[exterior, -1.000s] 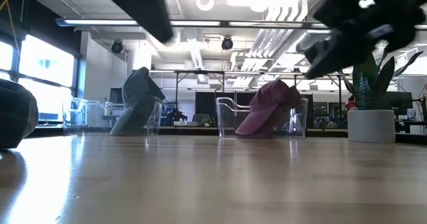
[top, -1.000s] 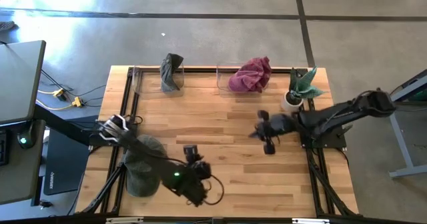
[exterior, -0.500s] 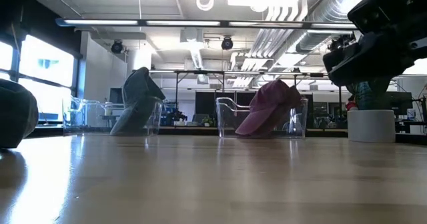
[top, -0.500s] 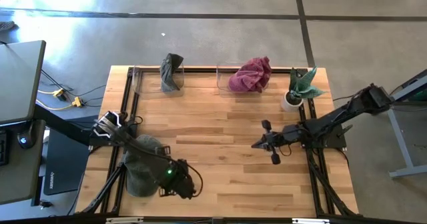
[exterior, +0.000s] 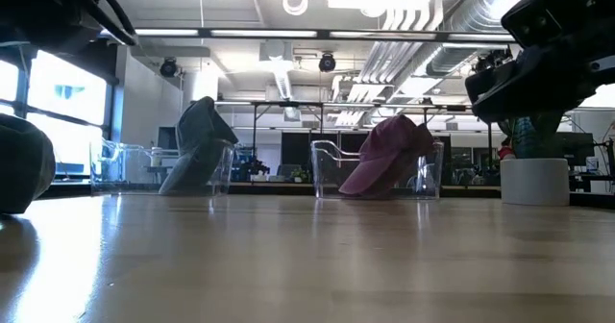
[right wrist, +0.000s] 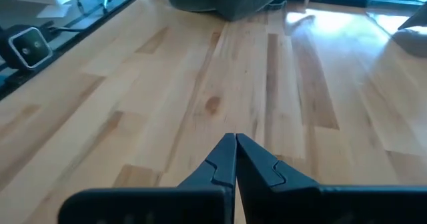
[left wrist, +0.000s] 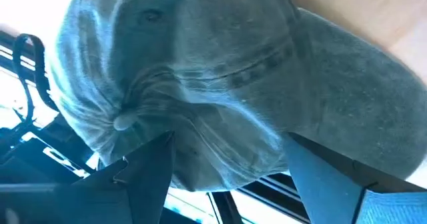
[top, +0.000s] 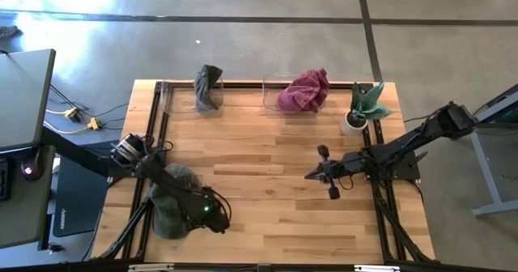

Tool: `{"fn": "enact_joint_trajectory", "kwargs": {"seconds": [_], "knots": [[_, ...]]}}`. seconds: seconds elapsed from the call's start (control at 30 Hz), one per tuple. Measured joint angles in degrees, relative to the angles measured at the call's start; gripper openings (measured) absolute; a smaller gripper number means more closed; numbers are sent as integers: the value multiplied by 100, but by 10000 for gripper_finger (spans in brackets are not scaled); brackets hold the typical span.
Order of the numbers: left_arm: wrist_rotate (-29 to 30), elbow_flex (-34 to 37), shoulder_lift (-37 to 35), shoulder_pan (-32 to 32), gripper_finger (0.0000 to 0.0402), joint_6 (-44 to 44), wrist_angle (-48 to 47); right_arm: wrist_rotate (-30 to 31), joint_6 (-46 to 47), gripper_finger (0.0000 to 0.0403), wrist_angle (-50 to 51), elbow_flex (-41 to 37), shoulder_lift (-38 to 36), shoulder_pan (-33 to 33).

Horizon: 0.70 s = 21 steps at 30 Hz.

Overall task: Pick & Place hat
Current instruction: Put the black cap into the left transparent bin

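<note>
Table: we see pale wood planks filling the frame centre.
Hat: grey-green, soft, crumpled; lies lower left, long axis roughly top to bottom.
Left gripper: we read it spread wide at the hat's right edge, nothing gripped; the nearer arm.
Right gripper: clenched, empty, right of centre, well apart.

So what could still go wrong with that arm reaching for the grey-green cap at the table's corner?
The faded grey-green cotton cap lies at the wooden table's near-left corner; a nudge might push it off. The left gripper's fingers are spread around soft fabric, so they may pinch only a fold and lose it. The right gripper waits shut mid-table, far off.
</note>
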<state>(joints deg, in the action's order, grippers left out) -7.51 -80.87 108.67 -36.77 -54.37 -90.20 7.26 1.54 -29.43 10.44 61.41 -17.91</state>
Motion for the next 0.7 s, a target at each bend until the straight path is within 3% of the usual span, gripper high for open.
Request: {"fn": "enact_joint_trajectory", "kwargs": {"seconds": [0.2,0.47,0.57,0.7], "knots": [[127,-103,-350,-42,246,-18,12,314,-9,5,-31,0,0,2],[1547,425,-818,-35,206,246,23,122,96,6,-15,0,2,2],[1391,789,-834,-33,219,515,21,67,98,5,6,0,2,2],[613,1366,-834,-33,256,532,19,48,93,2,135,0,4,2]]}}
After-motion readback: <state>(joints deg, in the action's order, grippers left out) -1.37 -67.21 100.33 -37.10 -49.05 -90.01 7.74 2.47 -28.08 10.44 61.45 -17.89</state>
